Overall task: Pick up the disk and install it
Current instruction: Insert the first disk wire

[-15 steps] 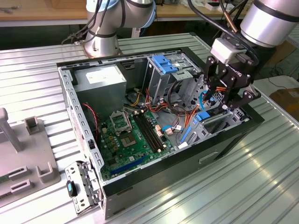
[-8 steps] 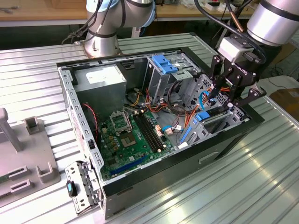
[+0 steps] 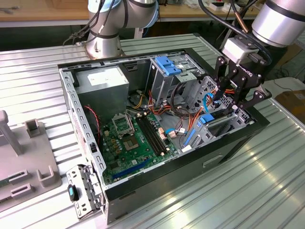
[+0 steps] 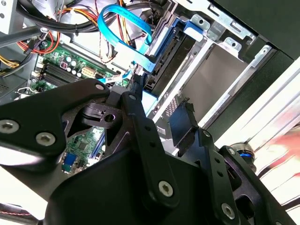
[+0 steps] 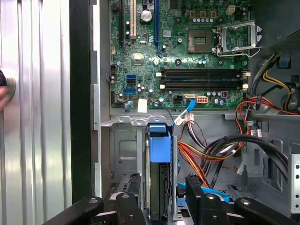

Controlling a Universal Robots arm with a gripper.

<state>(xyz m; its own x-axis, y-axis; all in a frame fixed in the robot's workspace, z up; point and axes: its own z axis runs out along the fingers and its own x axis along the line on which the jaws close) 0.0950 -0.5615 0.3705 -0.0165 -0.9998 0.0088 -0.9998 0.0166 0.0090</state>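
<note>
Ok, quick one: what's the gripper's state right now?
Gripper: open, astride the disk, with a gap on each side; holding nothing.

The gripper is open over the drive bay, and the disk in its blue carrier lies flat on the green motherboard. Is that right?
Not quite. The disk is not on the motherboard; in the first wrist view it sits edge-on in the drive bay, between the fingers of the open gripper. The rest holds.
</note>
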